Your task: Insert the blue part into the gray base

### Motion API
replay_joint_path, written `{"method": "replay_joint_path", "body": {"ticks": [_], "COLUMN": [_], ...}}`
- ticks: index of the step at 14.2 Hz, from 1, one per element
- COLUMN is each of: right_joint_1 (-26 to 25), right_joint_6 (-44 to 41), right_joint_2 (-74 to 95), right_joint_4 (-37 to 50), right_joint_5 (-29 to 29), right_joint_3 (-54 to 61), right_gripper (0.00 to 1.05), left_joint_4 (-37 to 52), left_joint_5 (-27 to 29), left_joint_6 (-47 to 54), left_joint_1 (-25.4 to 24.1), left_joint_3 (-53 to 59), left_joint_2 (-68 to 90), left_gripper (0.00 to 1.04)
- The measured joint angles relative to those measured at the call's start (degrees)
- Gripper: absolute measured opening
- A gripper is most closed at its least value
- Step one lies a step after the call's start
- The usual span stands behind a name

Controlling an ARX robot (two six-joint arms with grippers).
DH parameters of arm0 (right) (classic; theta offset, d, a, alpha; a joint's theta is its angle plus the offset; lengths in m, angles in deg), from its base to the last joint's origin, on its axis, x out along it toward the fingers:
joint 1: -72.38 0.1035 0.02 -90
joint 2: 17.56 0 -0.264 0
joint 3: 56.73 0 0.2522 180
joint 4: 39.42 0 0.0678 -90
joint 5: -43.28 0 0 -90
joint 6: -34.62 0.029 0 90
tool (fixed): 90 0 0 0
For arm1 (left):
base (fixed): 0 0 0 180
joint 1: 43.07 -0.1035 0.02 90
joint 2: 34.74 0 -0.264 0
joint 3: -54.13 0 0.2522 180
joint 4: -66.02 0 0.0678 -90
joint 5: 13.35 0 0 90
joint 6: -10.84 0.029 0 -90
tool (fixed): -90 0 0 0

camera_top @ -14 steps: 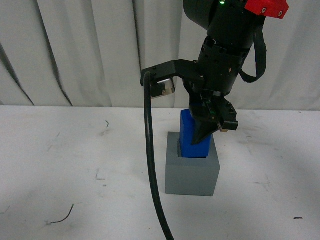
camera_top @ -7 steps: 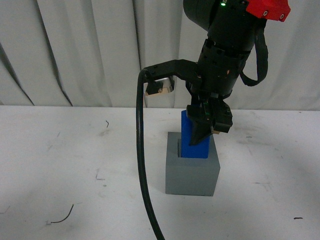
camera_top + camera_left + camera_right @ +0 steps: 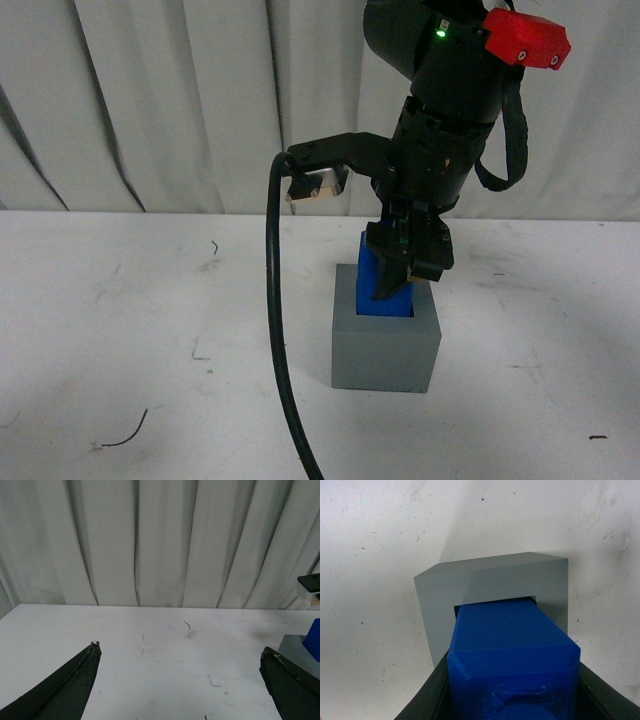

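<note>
Gripping the blue part (image 3: 368, 272) from above, the right gripper (image 3: 396, 286) has its two dark fingers pinched on the block's upper section, directly over the gray base (image 3: 385, 350). The base sits on a white table (image 3: 120, 330) in front of a pale pleated curtain (image 3: 150, 100). A thick black cable (image 3: 271, 300) hangs from the right arm and drops past the near edge of the table.

In the front view, the lower end of the blue part is already inside the square recess in the base's top face. A good stretch of blue stands above the rim. The right wrist view looks down the length of the block. It enters the opening, with a thin dark gap showing along one side. A raised feature sits on the block's near end, between the fingers.

The left gripper (image 3: 180, 650) is spread wide and holds nothing. Its camera catches only an edge of the base and a sliver of blue, well off to one side.

The insertion looks begun but not finished. Alignment and entry seem done. What appears to remain is pressing the block down until it seats, then letting go. How deep the recess goes cannot be seen.
</note>
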Motion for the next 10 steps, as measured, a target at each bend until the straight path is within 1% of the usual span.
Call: {"method": "replay_joint_path", "body": {"ticks": [3, 6, 7, 8, 9, 10], "right_joint_1": [-0.3, -0.4, -0.4, -0.5, -1.6, -3.0], "right_joint_6": [0.2, -0.6, -1.6, -3.2, -7.7, -9.7], "right_joint_2": [0.0, -0.1, -0.1, -0.3, -1.8, -4.2], "right_joint_4": [0.0, -0.5, -0.4, -0.3, 0.7, 3.4], "right_joint_5": [0.2, 1.8, 2.7, 3.5, 5.0, 5.1], "right_joint_3": [0.2, 1.5, 2.4, 3.2, 3.8, 6.2], "right_gripper": [0.46, 0.7, 0.88, 0.97, 0.98, 0.98], "left_joint_4": [0.0, 0.0, 0.0, 0.0, 0.0, 0.0], "left_joint_5": [0.0, 0.0, 0.0, 0.0, 0.0, 0.0], "left_joint_6": [0.0, 0.0, 0.0, 0.0, 0.0, 0.0], "left_joint_1": [0.0, 0.0, 0.0, 0.0, 0.0, 0.0], "left_joint_3": [0.0, 0.0, 0.0, 0.0, 0.0, 0.0], "left_joint_2": [0.0, 0.0, 0.0, 0.0, 0.0, 0.0], "left_gripper": [0.98, 0.98, 0.98, 0.98, 0.98, 0.98]}}
